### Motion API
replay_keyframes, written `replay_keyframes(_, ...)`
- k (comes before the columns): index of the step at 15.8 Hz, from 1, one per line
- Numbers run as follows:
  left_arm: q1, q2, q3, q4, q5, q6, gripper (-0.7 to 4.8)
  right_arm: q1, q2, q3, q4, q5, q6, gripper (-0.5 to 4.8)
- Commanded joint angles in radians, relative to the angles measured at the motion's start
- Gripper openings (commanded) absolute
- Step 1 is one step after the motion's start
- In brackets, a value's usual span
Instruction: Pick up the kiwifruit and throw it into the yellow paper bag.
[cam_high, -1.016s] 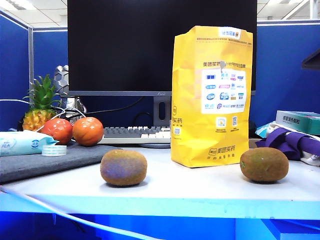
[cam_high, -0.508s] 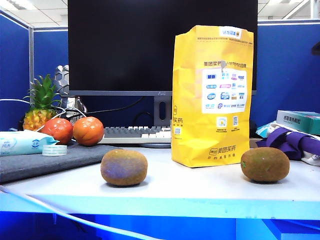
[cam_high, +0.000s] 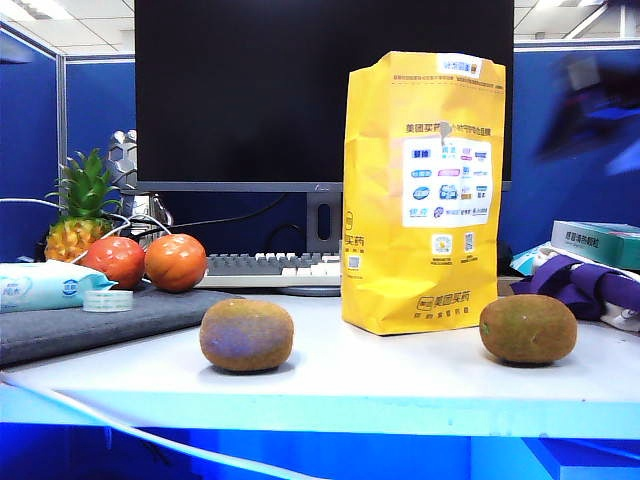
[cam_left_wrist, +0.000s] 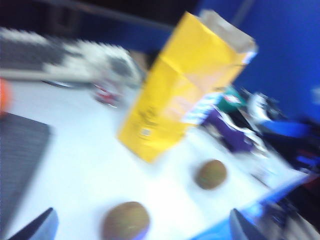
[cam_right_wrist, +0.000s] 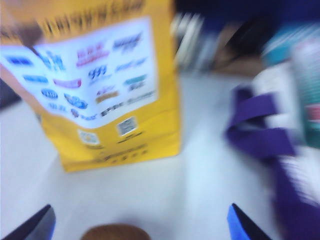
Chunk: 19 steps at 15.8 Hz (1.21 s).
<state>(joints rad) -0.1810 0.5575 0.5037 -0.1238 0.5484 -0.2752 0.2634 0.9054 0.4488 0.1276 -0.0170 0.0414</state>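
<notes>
The olive kiwifruit (cam_high: 528, 328) lies on the white table, right of the tall yellow paper bag (cam_high: 424, 190). In the right wrist view the kiwifruit (cam_right_wrist: 116, 232) shows low between the wide-apart blue fingers of my right gripper (cam_right_wrist: 140, 227), which is open and empty, facing the bag (cam_right_wrist: 100, 85). My right arm (cam_high: 598, 100) is a blue blur high above the kiwifruit. My left gripper (cam_left_wrist: 140, 230) is open too, out of the exterior view; its view shows the bag (cam_left_wrist: 185, 85) and the kiwifruit (cam_left_wrist: 210, 174) in front of it.
A rounder orange-brown kiwifruit with a purplish sheen (cam_high: 246, 335) lies left of the bag. Two tomatoes (cam_high: 150, 262), a pineapple (cam_high: 82, 215), a wipes pack (cam_high: 45, 285) and a grey mat (cam_high: 100, 320) are at the left. Purple cloth (cam_high: 590, 285) and a box (cam_high: 600, 242) are at the right.
My right arm has swung into the exterior view at the upper right as a blue blur. The kiwifruits and the bag have not moved.
</notes>
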Motion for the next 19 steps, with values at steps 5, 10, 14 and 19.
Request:
replay_keyframes(5, -0.001, 0.193, 0.148, -0.177, 0.104, 0.107, 4.79, 0.001, 0.401, 0.289, -0.344, -0.072, -0.122, 4.79)
replay_keyframes(10, -0.001, 0.202, 0.167, -0.203, 0.102, 0.146, 4.79, 0.001, 0.459, 0.292, -0.355, -0.164, -0.122, 4.79)
replay_keyframes(14, -0.001, 0.207, 0.167, -0.203, 0.106, 0.148, 4.79, 0.001, 0.467, 0.292, -0.373, -0.187, -0.12, 4.79)
replay_keyframes(19, -0.001, 0.207, 0.167, -0.203, 0.111, 0.148, 4.79, 0.001, 0.497, 0.291, -0.4, -0.23, -0.116, 4.79)
